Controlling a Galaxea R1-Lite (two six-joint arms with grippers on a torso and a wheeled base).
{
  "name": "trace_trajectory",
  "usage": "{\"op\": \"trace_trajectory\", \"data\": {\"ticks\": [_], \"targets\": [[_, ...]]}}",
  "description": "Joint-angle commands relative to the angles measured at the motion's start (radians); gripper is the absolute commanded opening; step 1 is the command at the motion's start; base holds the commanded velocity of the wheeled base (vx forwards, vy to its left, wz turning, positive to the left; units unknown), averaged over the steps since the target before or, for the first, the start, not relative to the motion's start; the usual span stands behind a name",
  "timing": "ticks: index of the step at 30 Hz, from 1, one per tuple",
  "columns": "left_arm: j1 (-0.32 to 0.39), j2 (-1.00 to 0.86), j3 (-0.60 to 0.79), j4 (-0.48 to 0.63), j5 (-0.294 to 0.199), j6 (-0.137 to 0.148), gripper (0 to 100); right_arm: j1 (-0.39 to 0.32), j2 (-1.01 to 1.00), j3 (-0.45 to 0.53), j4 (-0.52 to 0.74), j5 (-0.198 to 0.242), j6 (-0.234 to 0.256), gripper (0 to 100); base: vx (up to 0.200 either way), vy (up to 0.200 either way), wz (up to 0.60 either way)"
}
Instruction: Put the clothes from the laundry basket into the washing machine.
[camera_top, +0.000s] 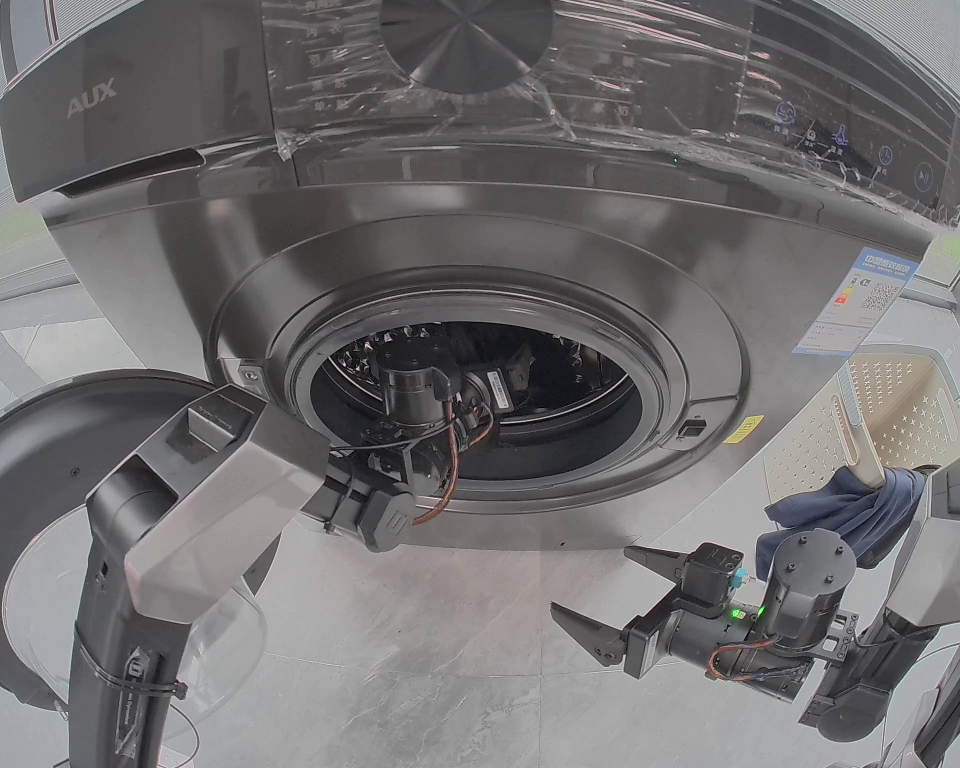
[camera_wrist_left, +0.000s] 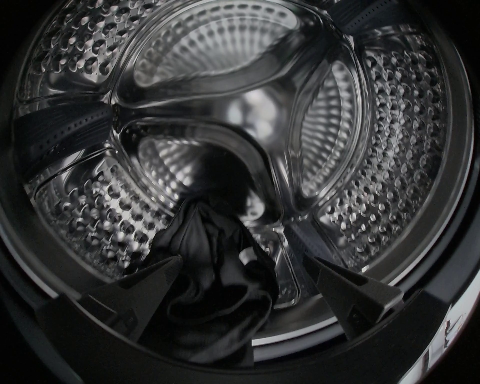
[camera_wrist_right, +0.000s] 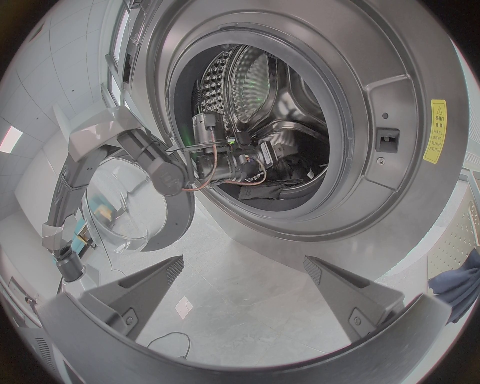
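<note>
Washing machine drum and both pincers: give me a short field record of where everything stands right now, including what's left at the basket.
Dark grey front-loading washing machine: round door swung open
Perforated steel drum: holds a crumpled black garment
Left pincer: inside the drum, open, the black garment lying between its fingers
Right pincer: outside the machine, above the grey floor, open, empty
Cream perforated laundry basket: dark blue garment draped over its edge

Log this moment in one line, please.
left gripper: open, in drum with dark garment | right gripper: open, empty | blue cloth: on laundry basket
</note>
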Motion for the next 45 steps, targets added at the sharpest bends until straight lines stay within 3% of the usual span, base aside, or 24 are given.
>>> {"op": "trace_trajectory", "data": {"ticks": [1,14,20,31,32,40,45], "targets": [[-0.03,-0.159,0.195,0.034,-0.002,-0.005,100,0.0,0.002,0.0,0.0,0.0,0.0,100,0.0,0.0,0.0],[-0.064,-0.352,0.443,0.193,0.001,0.011,100,0.002,0.003,0.002,0.0,0.0,0.0,100,0.0,0.0,0.0],[-0.053,-0.312,0.474,0.175,-0.002,0.034,100,0.003,0.003,0.0,0.0,0.0,0.0,100,0.0,0.0,0.0],[-0.032,-0.187,0.432,0.112,-0.009,0.037,100,0.006,0.003,0.0,0.0,0.0,0.0,100,0.0,0.0,0.0],[-0.032,-0.185,0.428,0.112,-0.009,0.037,0,0.006,0.003,0.0,0.0,0.0,0.0,100,0.0,0.0,0.0],[-0.038,-0.154,0.302,0.094,-0.011,0.031,0,0.008,0.003,0.0,0.0,0.0,0.0,100,0.0,0.0,0.0],[-0.05,-0.153,0.267,0.077,-0.014,0.011,0,0.006,0.003,-0.001,0.0,0.0,0.0,100,0.0,0.0,0.0]]}}
